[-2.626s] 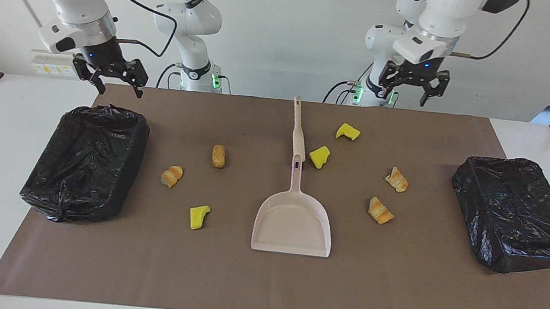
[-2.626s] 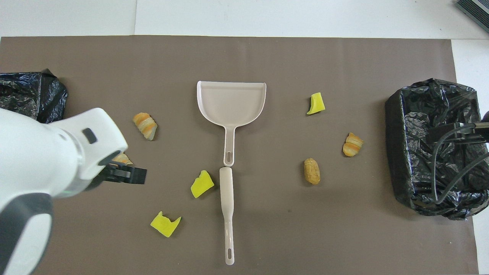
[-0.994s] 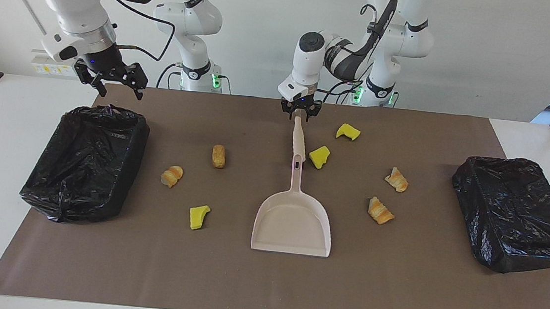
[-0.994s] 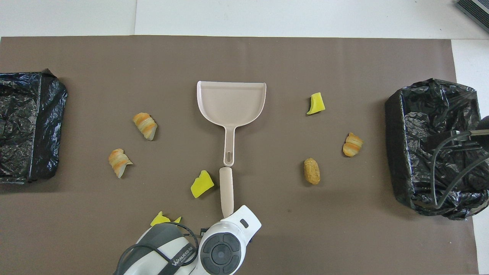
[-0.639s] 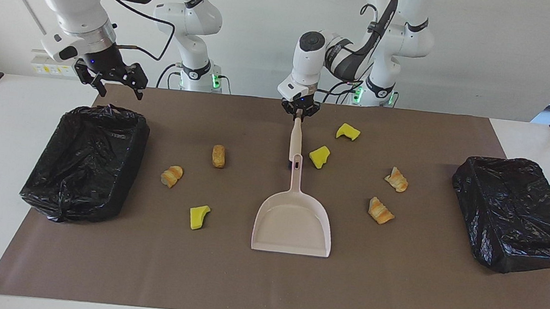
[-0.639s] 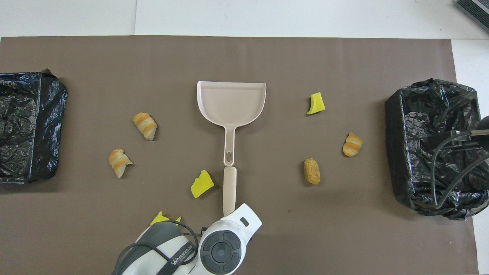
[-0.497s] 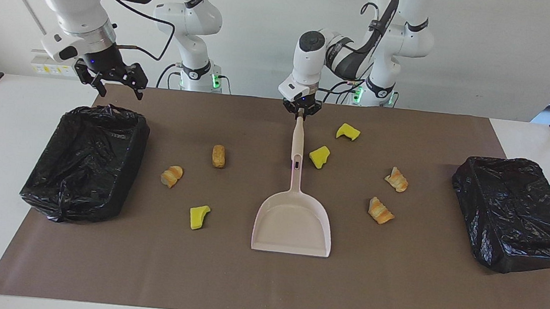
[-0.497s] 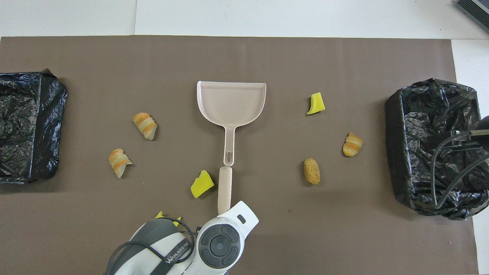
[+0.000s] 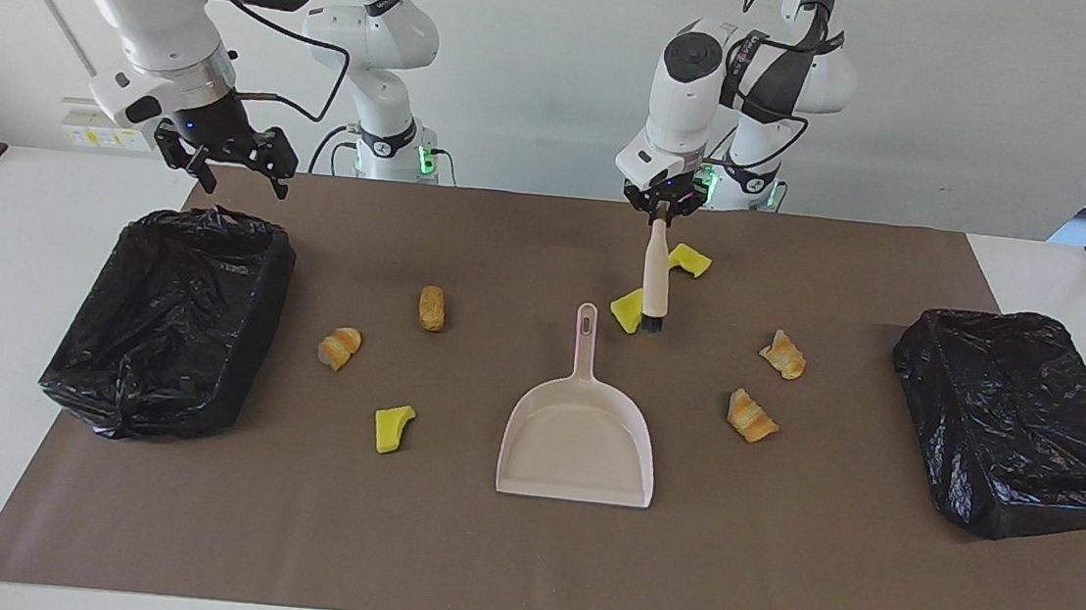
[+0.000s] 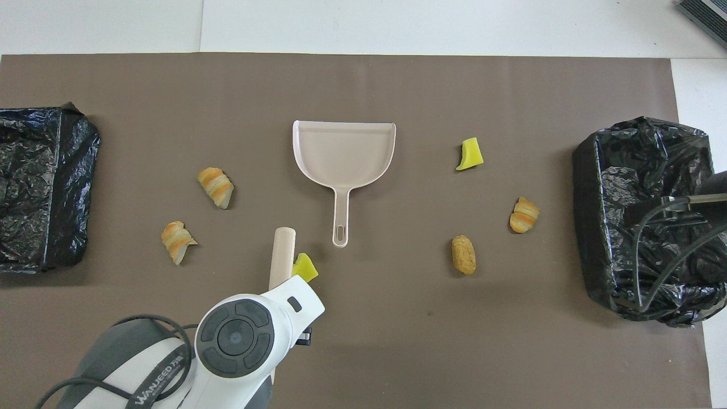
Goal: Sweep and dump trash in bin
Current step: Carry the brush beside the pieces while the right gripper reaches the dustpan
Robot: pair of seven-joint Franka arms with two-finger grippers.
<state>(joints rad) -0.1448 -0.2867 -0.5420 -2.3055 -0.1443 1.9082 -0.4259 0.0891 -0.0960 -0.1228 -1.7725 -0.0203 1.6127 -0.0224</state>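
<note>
Brush (image 9: pixel 653 290) hangs roughly level from the left gripper (image 9: pixel 661 215), clamped on its handle; bristles hover beside a yellow wedge (image 9: pixel 627 309) — dustpan (image 9: pixel 578 444) lies just farther from the robots; right gripper (image 9: pixel 226 156) waits open above one bin (image 9: pixel 170 322).

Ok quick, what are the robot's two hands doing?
Left gripper: shut on the brush, lifted off the mat.
Right gripper: open, empty, waiting.

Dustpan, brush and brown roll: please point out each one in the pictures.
dustpan (image 9: pixel 578 446), facing view, on its pan floor.
brush (image 9: pixel 654 275), facing view, on its handle.
brown roll (image 10: pixel 464 255), overhead view, on its middle.
</note>
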